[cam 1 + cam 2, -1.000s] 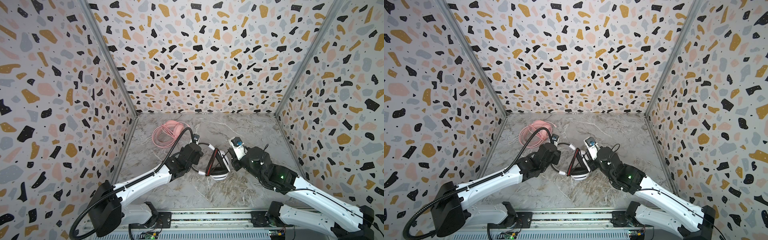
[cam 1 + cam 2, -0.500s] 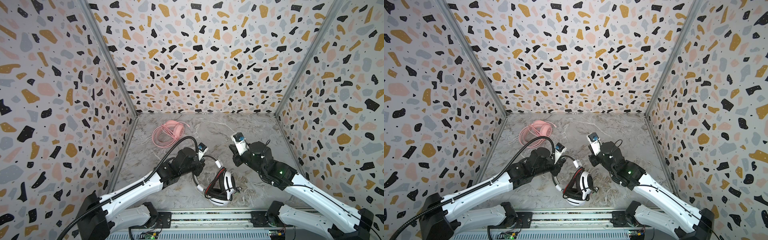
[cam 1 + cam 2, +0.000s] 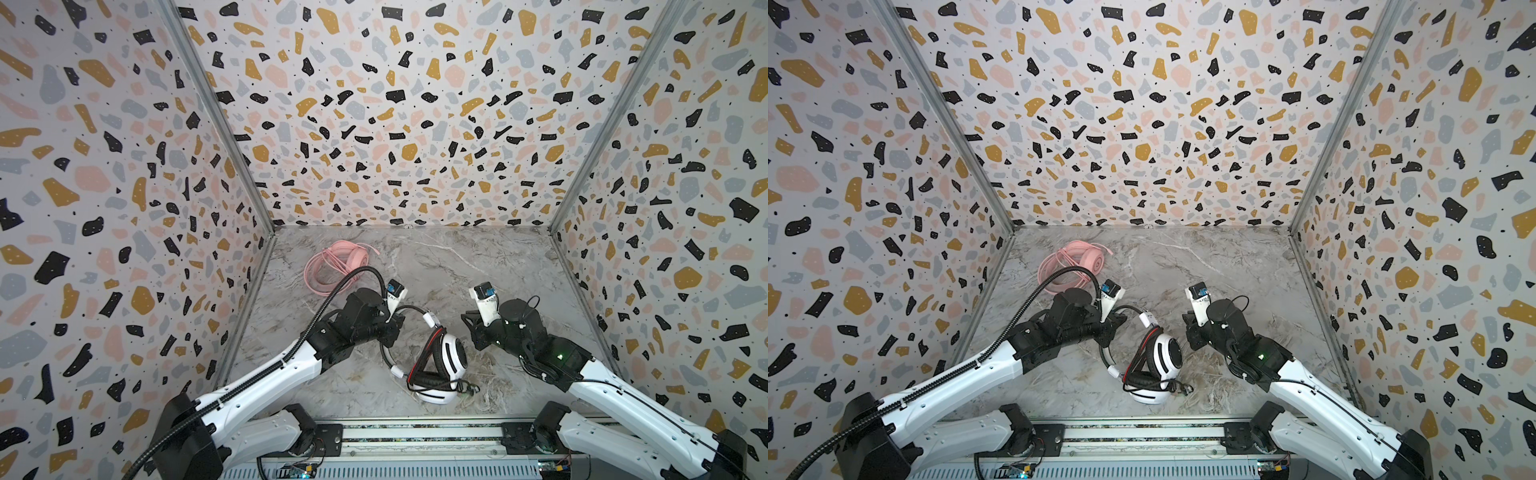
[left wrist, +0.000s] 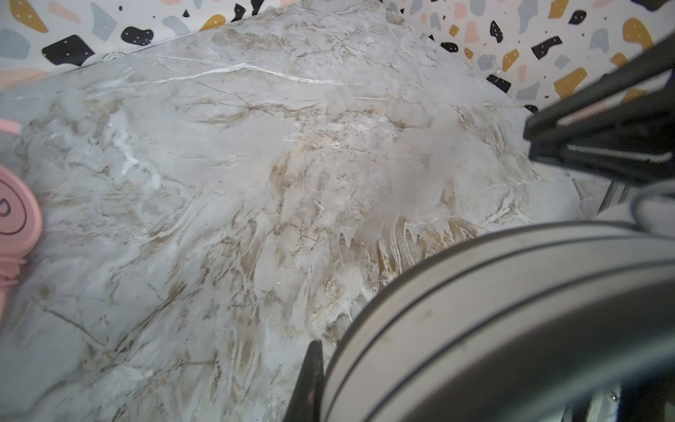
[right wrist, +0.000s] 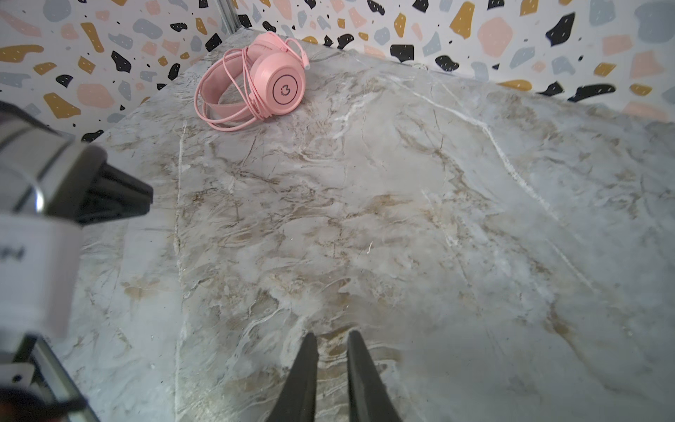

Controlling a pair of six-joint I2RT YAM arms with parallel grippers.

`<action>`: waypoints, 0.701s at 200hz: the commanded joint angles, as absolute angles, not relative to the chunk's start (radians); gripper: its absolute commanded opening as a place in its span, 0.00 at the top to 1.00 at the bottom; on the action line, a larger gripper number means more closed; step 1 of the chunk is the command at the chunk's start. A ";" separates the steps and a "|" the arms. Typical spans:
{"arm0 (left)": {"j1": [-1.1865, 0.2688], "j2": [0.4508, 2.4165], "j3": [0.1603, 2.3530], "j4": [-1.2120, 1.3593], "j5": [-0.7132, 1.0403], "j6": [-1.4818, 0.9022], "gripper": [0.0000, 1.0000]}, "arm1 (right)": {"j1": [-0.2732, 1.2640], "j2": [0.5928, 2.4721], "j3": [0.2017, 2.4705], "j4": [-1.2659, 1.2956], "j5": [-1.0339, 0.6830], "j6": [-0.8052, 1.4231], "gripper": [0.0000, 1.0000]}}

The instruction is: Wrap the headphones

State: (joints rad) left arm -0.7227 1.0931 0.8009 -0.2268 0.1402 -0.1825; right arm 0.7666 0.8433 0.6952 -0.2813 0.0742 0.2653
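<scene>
The white-and-black headphones [image 3: 451, 359] [image 3: 1167, 357] are held up off the table near its front edge, with a short end of black cable [image 3: 467, 388] hanging beside them. My left gripper [image 3: 395, 328] [image 3: 1115, 328] is shut on their thin band. In the left wrist view the striped band [image 4: 493, 310] fills one corner beside one dark finger [image 4: 310, 380]; the other finger is hidden. My right gripper [image 3: 471, 330] [image 3: 1188, 330] [image 5: 330, 339] hangs just right of the headset, open a little and holding nothing. The pink headphones [image 3: 336, 266] [image 3: 1071, 262] [image 5: 263, 84] lie at the back left with their cable looped round them.
Terrazzo-patterned walls [image 3: 395, 124] close in the marble table [image 3: 478, 266] on three sides. A metal rail [image 3: 415, 436] runs along the front edge, where both arm bases stand. The pink headset sits close to the left wall.
My left gripper has carried the white-and-black headset toward the front edge. The right gripper has come off it, moved lower and parted its fingers slightly.
</scene>
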 commanded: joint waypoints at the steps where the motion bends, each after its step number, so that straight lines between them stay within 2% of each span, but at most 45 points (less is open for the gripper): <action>1: -0.640 1.066 0.802 -0.150 0.277 -0.280 1.00 | 0.764 0.795 0.661 -0.318 0.029 0.380 0.79; 26: -0.539 1.084 0.798 -0.163 0.374 -0.304 1.00 | 0.764 0.759 0.621 -0.308 0.000 0.420 0.68; 34: -0.510 1.087 0.795 -0.164 0.404 -0.311 1.00 | 0.764 0.748 0.616 -0.307 0.000 0.429 0.59; 40: -0.490 1.091 0.795 -0.166 0.424 -0.311 1.00 | 0.764 0.742 0.614 -0.307 0.003 0.433 0.47; 50: -0.464 1.096 0.797 -0.175 0.445 -0.310 1.00 | 0.761 0.734 0.619 -0.315 0.020 0.431 0.40; 77: -0.423 1.101 0.811 -0.199 0.465 -0.307 1.00 | 0.757 0.712 0.626 -0.287 -0.018 0.389 0.37; 140: -0.363 1.140 0.827 -0.210 0.526 -0.298 1.00 | 0.756 0.587 0.597 -0.146 -0.270 0.320 0.31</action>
